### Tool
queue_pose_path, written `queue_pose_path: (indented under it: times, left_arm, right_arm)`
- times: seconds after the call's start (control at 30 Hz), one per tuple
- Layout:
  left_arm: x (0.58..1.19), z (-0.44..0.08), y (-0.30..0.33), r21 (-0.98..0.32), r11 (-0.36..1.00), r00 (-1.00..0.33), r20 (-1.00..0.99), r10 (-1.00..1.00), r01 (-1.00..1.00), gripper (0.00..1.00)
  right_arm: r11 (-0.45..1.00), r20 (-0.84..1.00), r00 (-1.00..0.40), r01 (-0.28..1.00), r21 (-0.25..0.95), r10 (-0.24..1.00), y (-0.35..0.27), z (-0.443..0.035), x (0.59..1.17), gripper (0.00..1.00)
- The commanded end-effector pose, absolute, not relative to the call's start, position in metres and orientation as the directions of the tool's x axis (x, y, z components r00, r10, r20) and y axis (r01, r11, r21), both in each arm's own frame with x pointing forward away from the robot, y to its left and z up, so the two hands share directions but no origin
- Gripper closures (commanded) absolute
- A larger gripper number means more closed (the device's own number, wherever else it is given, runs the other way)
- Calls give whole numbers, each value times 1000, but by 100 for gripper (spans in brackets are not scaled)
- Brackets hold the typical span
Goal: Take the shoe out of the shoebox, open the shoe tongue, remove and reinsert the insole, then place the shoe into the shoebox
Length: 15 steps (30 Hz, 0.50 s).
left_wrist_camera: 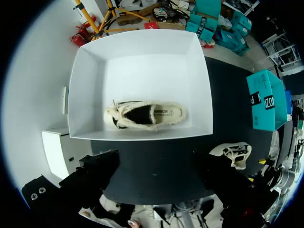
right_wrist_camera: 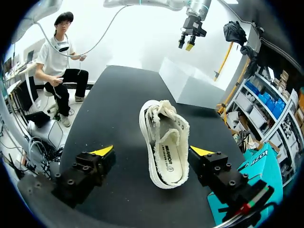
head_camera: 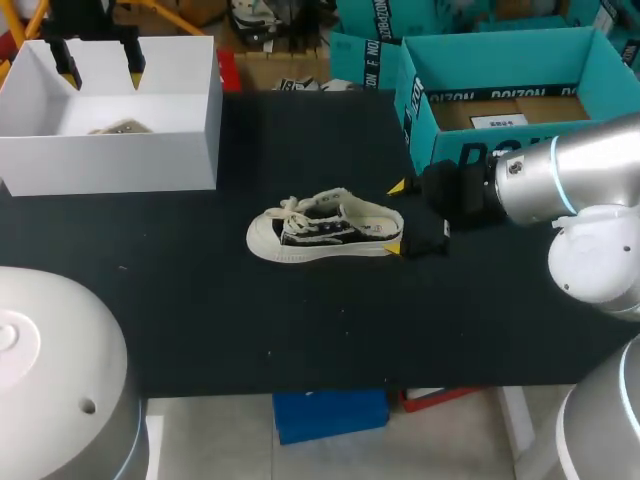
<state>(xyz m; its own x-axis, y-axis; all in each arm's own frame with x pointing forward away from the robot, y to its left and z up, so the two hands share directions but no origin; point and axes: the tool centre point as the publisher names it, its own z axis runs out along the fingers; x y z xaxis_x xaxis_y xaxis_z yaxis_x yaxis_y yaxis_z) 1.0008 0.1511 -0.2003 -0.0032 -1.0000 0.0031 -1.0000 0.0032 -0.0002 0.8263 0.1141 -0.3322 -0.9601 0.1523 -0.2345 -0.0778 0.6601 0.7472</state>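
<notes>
Black surface (head_camera: 200,330), two arms at work.

Shoebox (head_camera: 110,160): white, open top, at the far left corner of the surface. A second shoe (left_wrist_camera: 145,115) lies inside it, on its sole, along the near wall.

Shoe (head_camera: 320,232): out of the box, on the bare surface near the middle, well apart from the shoebox. Upright on its sole, cream with dark sides and frayed edges. Toe points toward the left arm's side, heel toward the right arm. From the right wrist the opening faces up and the insole (right_wrist_camera: 168,156) shows, lying flat inside.

Right end effector (head_camera: 397,217): above the shoe's heel, released. Fingers spread wide, with nothing between them. One yellow tip sits above the heel; the other stands clear of it. No grasp.

Left end effector (head_camera: 100,72): hangs above the shoebox, over its near side, released. Fingers spread and nothing between them. Its camera looks straight down into the box.

Teal box (head_camera: 500,90): open, at the far right of the surface, behind the right arm.
</notes>
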Motion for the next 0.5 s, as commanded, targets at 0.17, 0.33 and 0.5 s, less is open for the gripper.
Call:
queue_pose_path:
  times: [0.17,0.33,0.5]
  left_arm:
    - [1001,-200,151,1,2,-2,2,-1000,-1000,0]
    - [1001,-200,151,1,2,-2,2,-1000,-1000,0]
    - [1001,-200,151,1,2,-2,2,-1000,-1000,0]
  right_arm:
    - [550,-202,-965,-79,832,166,120,-368,853,0]
    - [539,-183,-969,-67,840,164,119,-376,863,0]
    - [522,-157,-974,-48,851,166,117,-384,870,0]
